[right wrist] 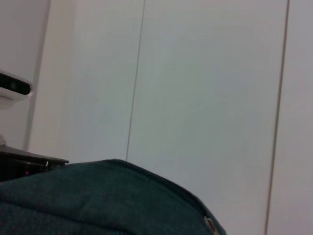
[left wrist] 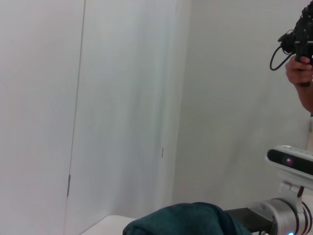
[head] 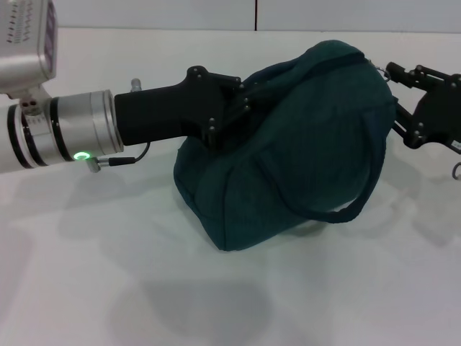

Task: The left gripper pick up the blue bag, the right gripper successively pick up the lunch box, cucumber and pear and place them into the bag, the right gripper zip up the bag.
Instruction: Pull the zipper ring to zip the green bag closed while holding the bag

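Note:
The blue bag is held tilted, its lower corner on or just above the white table, its top closed, one loop handle hanging at its right. The left gripper, on the silver arm with the green light, is shut on fabric at the bag's upper left. The right gripper is at the bag's upper right end, jaws apart, one fingertip close to the zipper's end. The bag's top also shows in the left wrist view and in the right wrist view, with a metal zipper pull. The lunch box, cucumber and pear are hidden.
The white table spreads in front of and beside the bag. A white wall stands behind. In the left wrist view a person's hand holds a black device high up at the picture's edge.

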